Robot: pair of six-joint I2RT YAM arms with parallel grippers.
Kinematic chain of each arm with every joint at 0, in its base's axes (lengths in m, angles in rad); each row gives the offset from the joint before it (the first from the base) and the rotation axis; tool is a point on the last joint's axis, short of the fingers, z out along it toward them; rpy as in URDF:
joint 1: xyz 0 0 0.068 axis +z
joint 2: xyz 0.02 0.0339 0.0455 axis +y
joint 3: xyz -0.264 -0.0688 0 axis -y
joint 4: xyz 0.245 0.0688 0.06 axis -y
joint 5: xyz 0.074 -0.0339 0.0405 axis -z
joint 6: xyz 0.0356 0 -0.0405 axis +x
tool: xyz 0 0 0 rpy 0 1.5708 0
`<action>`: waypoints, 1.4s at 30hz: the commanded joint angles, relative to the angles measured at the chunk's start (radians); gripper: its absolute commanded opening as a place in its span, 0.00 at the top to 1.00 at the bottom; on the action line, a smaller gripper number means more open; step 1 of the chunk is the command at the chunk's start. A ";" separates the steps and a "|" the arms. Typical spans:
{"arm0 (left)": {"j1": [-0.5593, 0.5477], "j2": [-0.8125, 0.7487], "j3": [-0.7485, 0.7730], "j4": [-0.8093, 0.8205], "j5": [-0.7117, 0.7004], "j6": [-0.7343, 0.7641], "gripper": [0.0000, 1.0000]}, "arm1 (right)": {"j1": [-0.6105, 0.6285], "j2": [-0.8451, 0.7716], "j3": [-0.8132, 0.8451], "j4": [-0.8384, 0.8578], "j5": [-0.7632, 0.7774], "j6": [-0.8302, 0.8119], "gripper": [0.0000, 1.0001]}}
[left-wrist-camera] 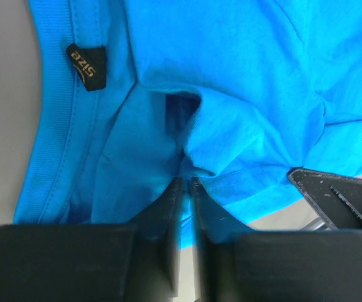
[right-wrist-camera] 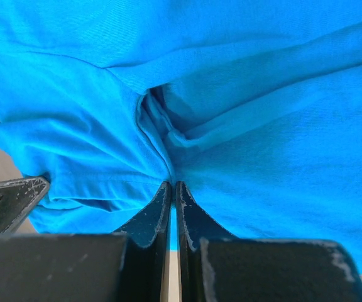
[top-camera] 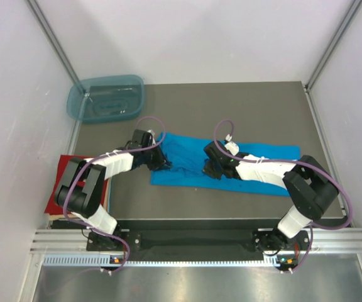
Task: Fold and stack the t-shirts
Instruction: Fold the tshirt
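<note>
The turquoise-blue t-shirt lies spread across the middle of the table. My left gripper is closing on a pinch of its cloth near the collar end; the left wrist view shows the collar with its black size tag and the fold between the fingertips. My right gripper is shut on a fold of the same shirt near its middle, its fingertips closed on the cloth. The red t-shirt lies folded flat at the table's left front corner, partly under the left arm.
A translucent blue-green plastic tub stands at the back left corner. White walls enclose the table on three sides. The metal rail with the arm bases runs along the near edge. Bare grey table lies behind the shirt.
</note>
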 commanded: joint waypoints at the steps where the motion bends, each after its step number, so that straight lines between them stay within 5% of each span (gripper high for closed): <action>1: 0.004 -0.008 0.031 0.051 0.019 -0.002 0.89 | 0.002 -0.036 0.020 0.019 0.014 -0.018 1.00; 3: 0.004 -0.015 0.043 0.039 0.019 -0.005 1.00 | 0.002 -0.045 0.020 0.018 0.017 -0.020 1.00; 22: 0.000 -0.207 0.111 -0.352 -0.078 0.000 1.00 | -0.004 -0.123 0.011 -0.022 0.001 -0.084 1.00; 42: -0.086 -0.324 -0.093 -0.345 -0.145 -0.083 1.00 | -0.006 -0.122 -0.072 0.010 -0.045 -0.133 1.00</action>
